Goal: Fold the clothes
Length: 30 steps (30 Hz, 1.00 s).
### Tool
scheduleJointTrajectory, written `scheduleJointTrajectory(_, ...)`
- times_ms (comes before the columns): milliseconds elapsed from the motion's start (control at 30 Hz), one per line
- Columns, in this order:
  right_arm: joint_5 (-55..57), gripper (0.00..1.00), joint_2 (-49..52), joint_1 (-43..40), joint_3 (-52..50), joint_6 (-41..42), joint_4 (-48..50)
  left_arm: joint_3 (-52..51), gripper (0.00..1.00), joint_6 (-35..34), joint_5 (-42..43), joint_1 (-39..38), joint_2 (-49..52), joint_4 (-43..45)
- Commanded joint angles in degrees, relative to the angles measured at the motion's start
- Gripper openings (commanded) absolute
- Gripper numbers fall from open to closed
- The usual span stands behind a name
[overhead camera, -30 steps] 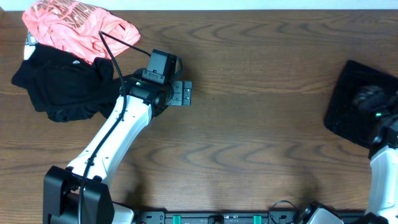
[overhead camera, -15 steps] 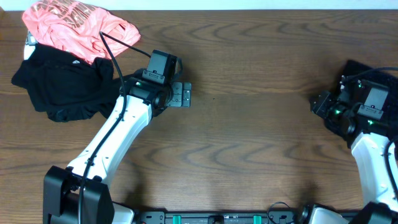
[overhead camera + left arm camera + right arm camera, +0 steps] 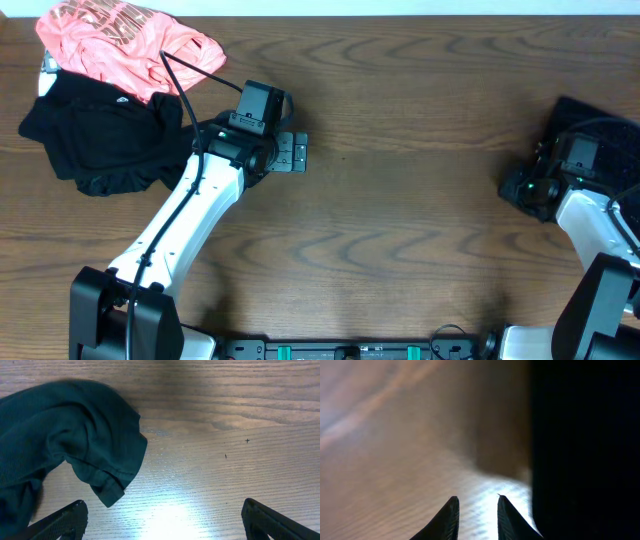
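Note:
The clothes lie in two places. A coral-pink shirt (image 3: 120, 40) is bunched at the far left corner, and a rumpled black top (image 3: 100, 140) lies partly under it. Another black garment (image 3: 592, 118) lies at the right edge. My left gripper (image 3: 292, 152) hovers just right of the black top, open, with nothing between its jaws. In the left wrist view part of the top lies on the table ahead and to the left of the left gripper (image 3: 165, 525). My right gripper (image 3: 514, 188) is low over bare wood at that garment's left edge. In its wrist view the right gripper (image 3: 476, 507) has its jaws narrowly apart on nothing, beside the black garment (image 3: 585, 445).
Brown wooden table (image 3: 400, 230) spreads between the two arms. The left arm (image 3: 190, 225) slants from the front edge up to the black top. A pale wall edge (image 3: 400, 6) runs along the back. A black rail (image 3: 360, 350) lines the front.
The right arm swung left off the black garment and dropped toward the wood, its jaws narrowing a lot. The left arm and the left pile have not moved.

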Motion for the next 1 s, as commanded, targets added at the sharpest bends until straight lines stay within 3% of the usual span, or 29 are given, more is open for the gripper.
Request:
scheduleJointTrajectory(0,7.1,0.24,0.0,0.2,0.1,2.6,-1.6,0.0,0.98,-0.7,-0.1,-0.1,-0.7,-0.6)
scheduleJointTrajectory(333,24.3,0.26,0.0,-4.3,0.2,4.8,-4.5,0.0,0.98,-0.7,-0.1,-0.1,-0.7,-0.6)
scheduleJointTrajectory(667,28.2,0.21,0.1,-11.3,0.2,4.9,1.3,0.0,0.98,-0.8,-0.1,-0.1,-0.7,-0.7)
scheduleJointTrajectory(867,17.0,0.05,0.0,-11.9,0.2,2.0,2.6,0.0,0.98,-0.8,-0.1,-0.1,-0.7,-0.6)
scheduleJointTrajectory(967,3.9,0.06,-0.3,-11.9,0.2,-3.1,1.9,0.0,0.98,-0.8,-0.1,-0.1,-0.7,-0.8)
